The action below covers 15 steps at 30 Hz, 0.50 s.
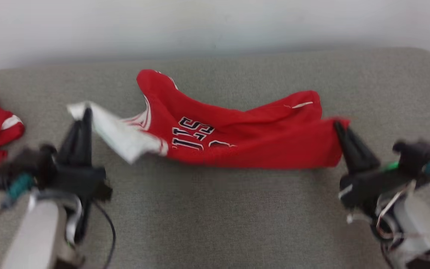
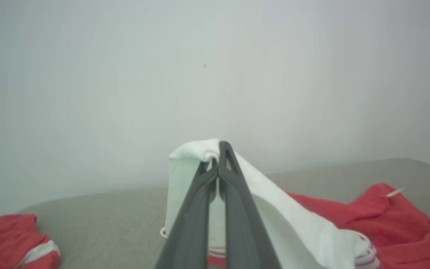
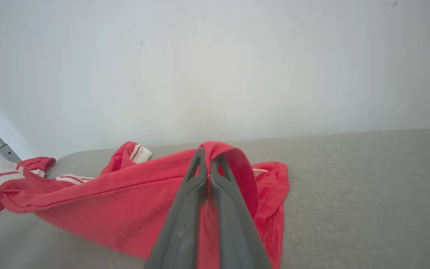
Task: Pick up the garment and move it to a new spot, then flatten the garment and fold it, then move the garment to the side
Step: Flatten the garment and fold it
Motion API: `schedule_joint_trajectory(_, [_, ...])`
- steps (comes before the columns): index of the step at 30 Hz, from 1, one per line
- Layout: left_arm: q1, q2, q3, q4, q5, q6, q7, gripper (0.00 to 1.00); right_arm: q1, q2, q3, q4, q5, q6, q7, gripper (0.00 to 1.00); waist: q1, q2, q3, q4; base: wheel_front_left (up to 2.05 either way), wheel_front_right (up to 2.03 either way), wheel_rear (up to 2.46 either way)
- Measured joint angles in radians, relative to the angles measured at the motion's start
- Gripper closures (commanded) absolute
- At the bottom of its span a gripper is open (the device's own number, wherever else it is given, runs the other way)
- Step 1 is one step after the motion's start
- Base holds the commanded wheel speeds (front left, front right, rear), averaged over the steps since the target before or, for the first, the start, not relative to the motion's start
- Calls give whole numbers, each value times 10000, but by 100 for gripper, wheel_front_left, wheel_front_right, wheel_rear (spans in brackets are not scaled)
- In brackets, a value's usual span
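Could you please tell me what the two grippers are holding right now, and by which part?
Both hold the red jersey: the left gripper pinches its white end, the right gripper its red edge.

"How are the arms sitting?"

"I have the left arm [image 1: 37, 231] low at the left of the head view, pale forearm angled up, dark fingers [image 1: 82, 138] pointing away from me. The left jaws are pressed together on the garment [image 1: 237, 138]."

"And the other side?"

"My right arm [image 1: 420, 224] comes in from the lower right, its fingers [image 1: 351, 147] leaning up and inward. The right jaws are pinched tight on the garment's far end."
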Motion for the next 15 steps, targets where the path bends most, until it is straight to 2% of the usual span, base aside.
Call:
schedule_joint_trajectory(2, [-1179,295,-198,35,-194,0,174,100,-1038,-203,65,104,130,0,109,100,1,0,269,-58,0,0,0])
schedule_joint_trajectory(7, [-4514,593,-550,462,-1231,0,846,100,-3837,-694,59,723,761,0,545,100,3,1,1116,-169,0,0,0])
schedule_joint_trajectory(15, [-9563,711,-777,2044,-1770,0,1285,100,-8828,-968,222,1967,1488,0,1567,100,5,1,2761,-270,0,0,0])
